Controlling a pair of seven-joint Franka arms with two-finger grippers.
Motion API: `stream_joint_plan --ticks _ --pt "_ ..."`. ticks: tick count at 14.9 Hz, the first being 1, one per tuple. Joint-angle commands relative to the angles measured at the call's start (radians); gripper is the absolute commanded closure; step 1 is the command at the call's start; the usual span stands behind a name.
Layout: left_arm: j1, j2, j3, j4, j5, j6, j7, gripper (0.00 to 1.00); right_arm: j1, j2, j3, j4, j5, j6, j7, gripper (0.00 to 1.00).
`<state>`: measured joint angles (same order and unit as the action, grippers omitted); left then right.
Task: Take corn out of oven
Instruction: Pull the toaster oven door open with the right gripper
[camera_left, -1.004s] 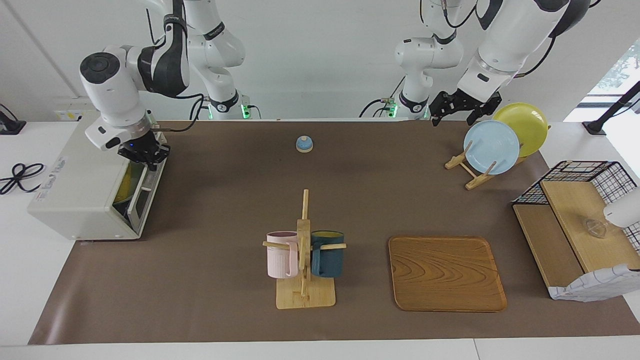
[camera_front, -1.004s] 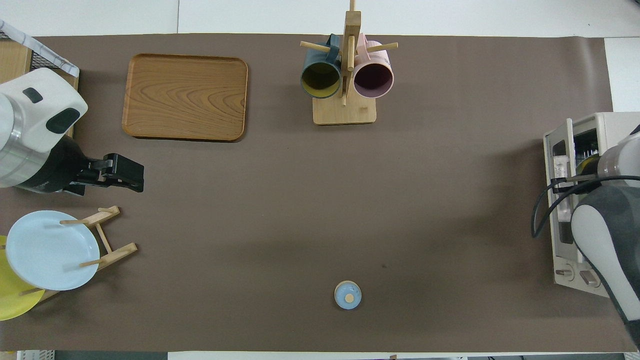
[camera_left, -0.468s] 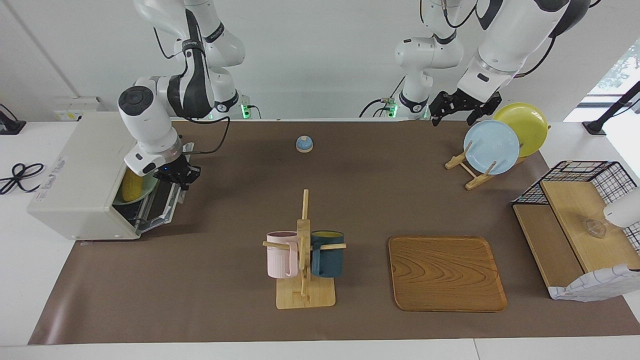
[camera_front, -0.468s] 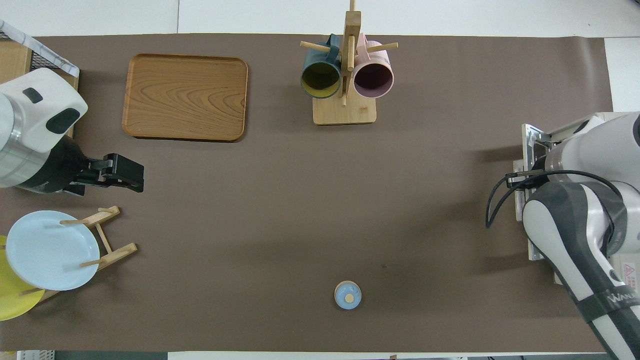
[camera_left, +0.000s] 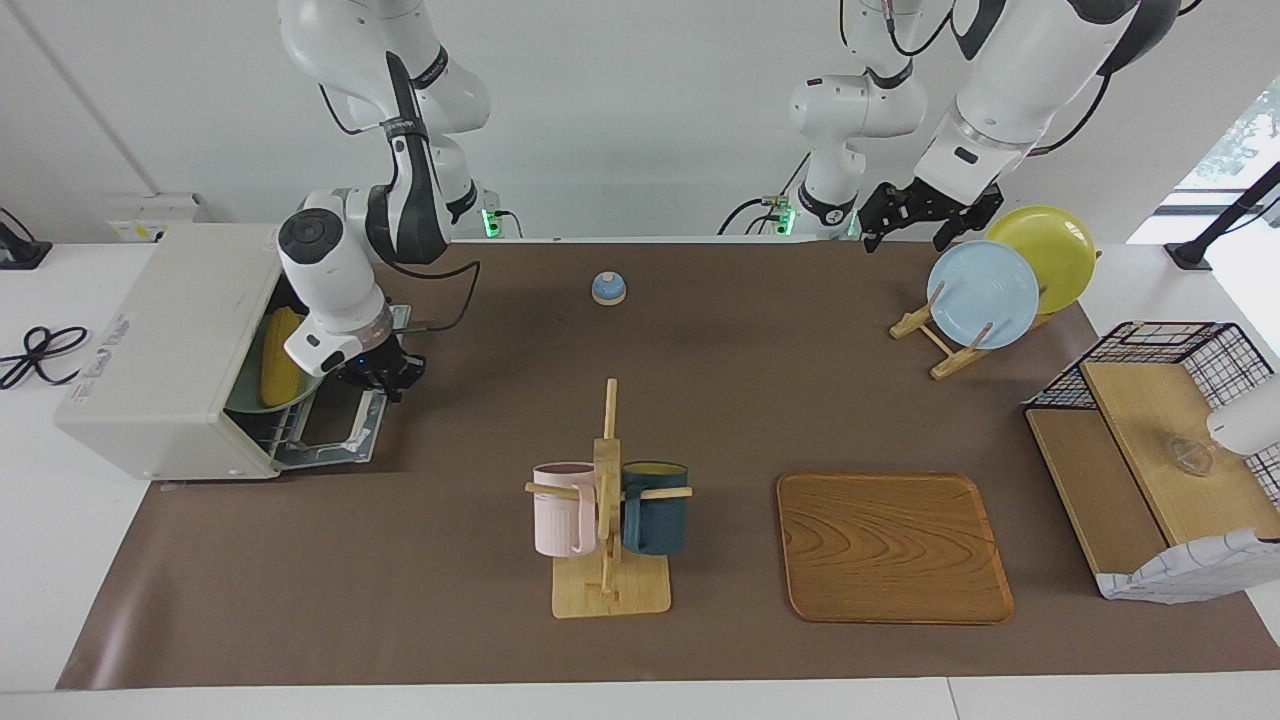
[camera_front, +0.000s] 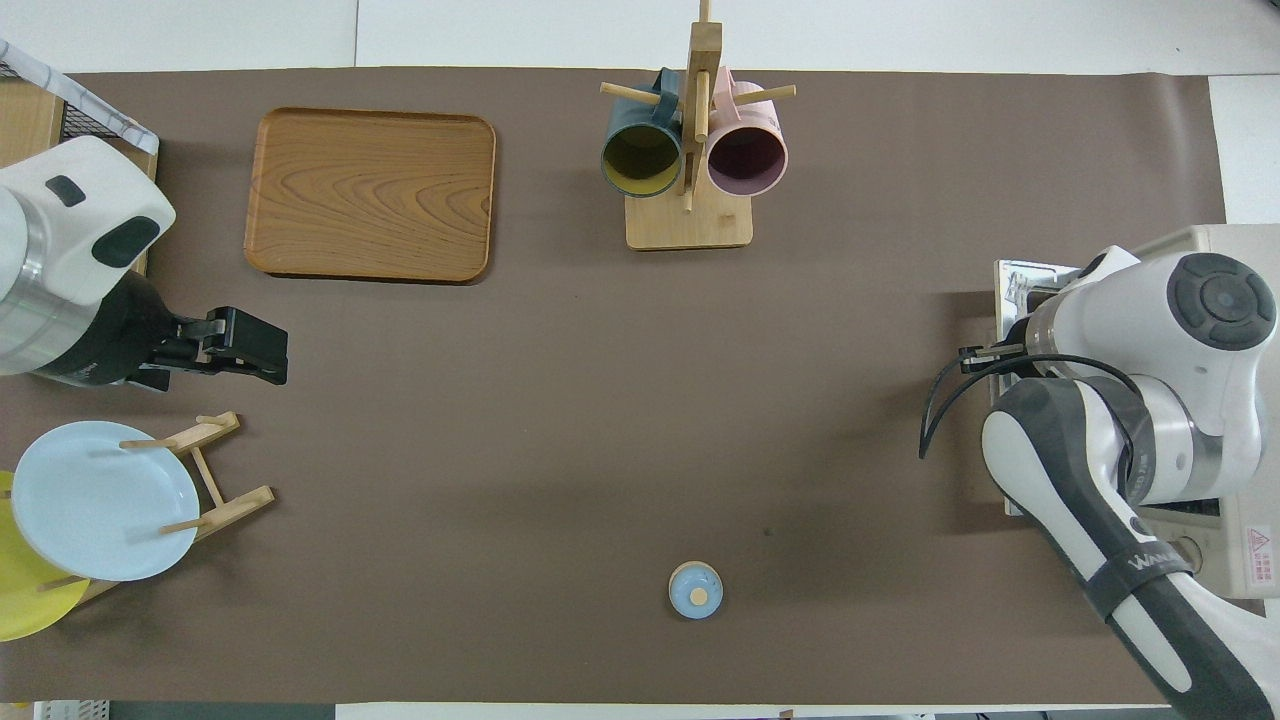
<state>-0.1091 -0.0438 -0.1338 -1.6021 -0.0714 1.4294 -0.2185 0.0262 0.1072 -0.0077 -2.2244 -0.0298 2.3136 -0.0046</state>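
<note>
Corn (camera_left: 280, 355) sits inside the oven (camera_left: 170, 350), on a green dish, door still on its way down! Right gripper (camera_left: 380, 380) is down at the door's handle edge, jaws clamped shut. Left gripper (camera_left: 915, 225) waits, jaws wide open, beside the plate rack (camera_left: 940, 345).

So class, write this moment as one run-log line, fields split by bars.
step: opening oven | right hand: shut on oven door handle | door: coming down | corn: inside oven | left hand: open, waiting beside plate rack
</note>
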Motion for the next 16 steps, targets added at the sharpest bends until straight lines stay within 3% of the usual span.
stream_joint_plan --ticks 1,8,11,12,13,16 --pt "0.015 -0.005 -0.006 0.005 -0.016 -0.015 0.002 0.00 -0.034 0.054 -0.026 0.015 0.010 0.064 -0.015 1.00" --pt "0.015 -0.005 -0.006 0.005 -0.015 -0.015 0.001 0.00 0.047 0.065 -0.023 0.041 0.011 0.067 0.072 1.00" --pt "0.015 -0.005 -0.006 0.005 -0.015 -0.014 0.002 0.00 0.069 0.055 -0.025 0.087 0.013 0.000 0.074 1.00" --pt "0.015 -0.005 -0.006 0.005 -0.015 -0.015 0.002 0.00 0.070 0.043 -0.026 0.103 0.013 -0.057 0.080 0.77" --pt "0.015 -0.005 -0.006 0.005 -0.015 -0.015 0.002 0.00 0.070 0.022 -0.028 0.117 0.011 -0.118 0.095 0.64" --pt "0.015 -0.005 -0.006 0.005 -0.015 -0.012 -0.001 0.00 0.061 -0.018 -0.035 0.176 -0.034 -0.310 0.193 0.63"
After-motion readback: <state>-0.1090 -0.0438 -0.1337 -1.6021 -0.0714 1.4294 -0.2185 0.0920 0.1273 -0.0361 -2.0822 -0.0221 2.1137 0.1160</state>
